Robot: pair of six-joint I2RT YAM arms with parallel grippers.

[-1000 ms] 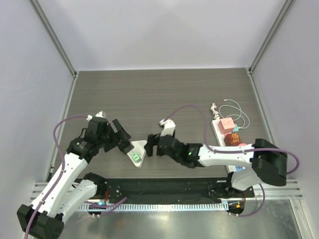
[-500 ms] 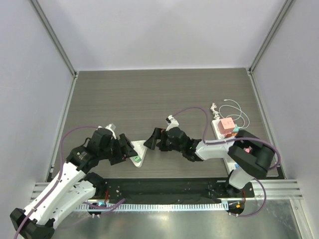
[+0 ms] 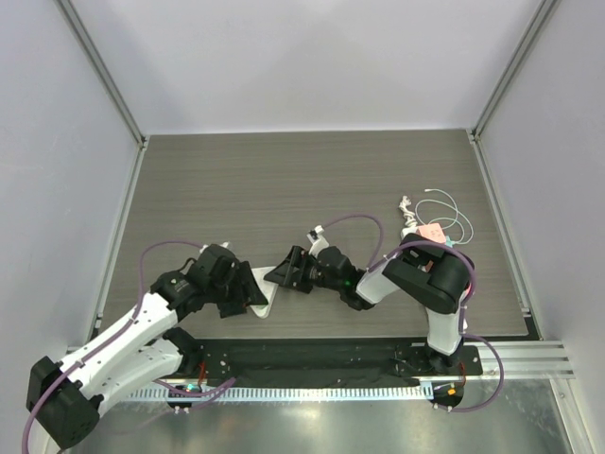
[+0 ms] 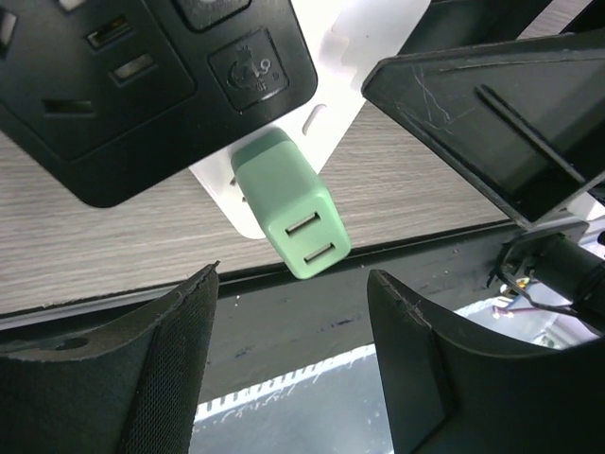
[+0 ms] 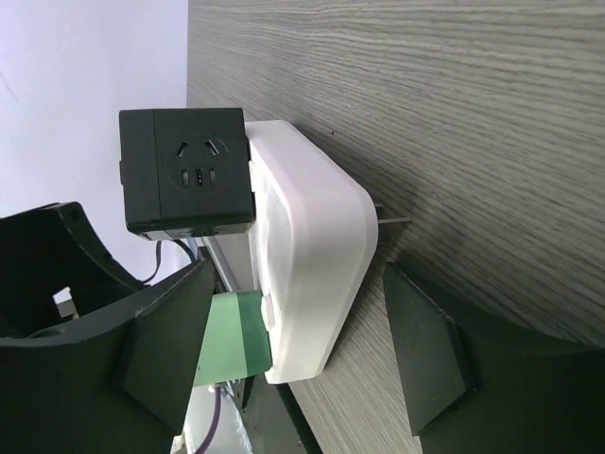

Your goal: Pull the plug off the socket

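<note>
Plug (image 4: pixel 291 219): green, two USB ports on end face, seated in white socket (image 4: pixel 364 43), sticking out at a tilt toward cam. Not pulled yet. Black adapter (image 4: pixel 142 85) on same socket, just beside plug, w/ USB slots and a button.

Left gripper (image 4: pixel 293 293): open, jaws spread wide, one finger each side of plug's free end, neither touching it. Nothing held.

Right gripper (image 5: pixel 301 284): also open, jaws straddling socket (image 5: pixel 312 274) from opp. side. Clear gap at one finger; other finger close by plug (image 5: pixel 232 348), contact hard to tell. Adapter (image 5: pixel 189 170) on socket's upper end in that view; metal prong poking out of socket's side, over wood-grain desk (image 5: pixel 454 113).

Top view: socket (image 3: pixel 267 303) near front edge of desk (image 3: pixel 284 180), left of centre, between left gripper (image 3: pixel 248 291) and right gripper (image 3: pixel 282 274), tips facing each other. Plug hidden there. Far right: pink block (image 3: pixel 432 232) and white cable (image 3: pixel 406 204), well apart from socket, partly behind right arm.
</note>
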